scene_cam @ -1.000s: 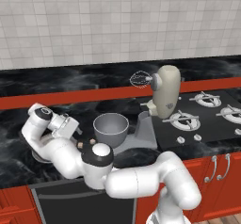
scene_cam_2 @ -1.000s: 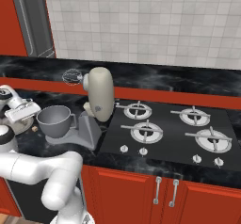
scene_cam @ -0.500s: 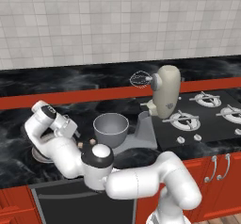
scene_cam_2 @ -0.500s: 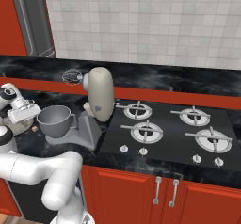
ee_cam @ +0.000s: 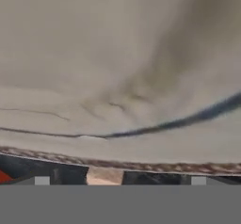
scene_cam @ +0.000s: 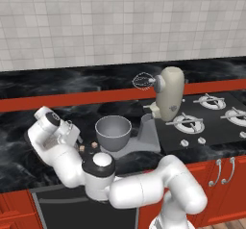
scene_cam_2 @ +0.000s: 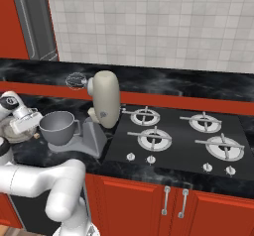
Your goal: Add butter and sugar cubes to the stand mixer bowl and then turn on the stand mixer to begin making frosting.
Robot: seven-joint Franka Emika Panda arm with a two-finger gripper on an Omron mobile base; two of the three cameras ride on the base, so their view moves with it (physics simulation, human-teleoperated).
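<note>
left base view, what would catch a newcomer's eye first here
The white arm, bent low to the left with its open gripper down by the counter. Right of it the grey bowl sits on the mixer base, the whisk raised, two sugar cubes beside the bowl.

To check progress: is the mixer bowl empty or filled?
Empty: the mixer bowl shows only bare grey inside, and two sugar cubes lie on the counter beside it.

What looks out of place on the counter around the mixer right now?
Two sugar cubes lie loose on the black counter beside the bowl, not in it. The bowl is upright on the mixer base. The open gripper is low at the plate.
</note>
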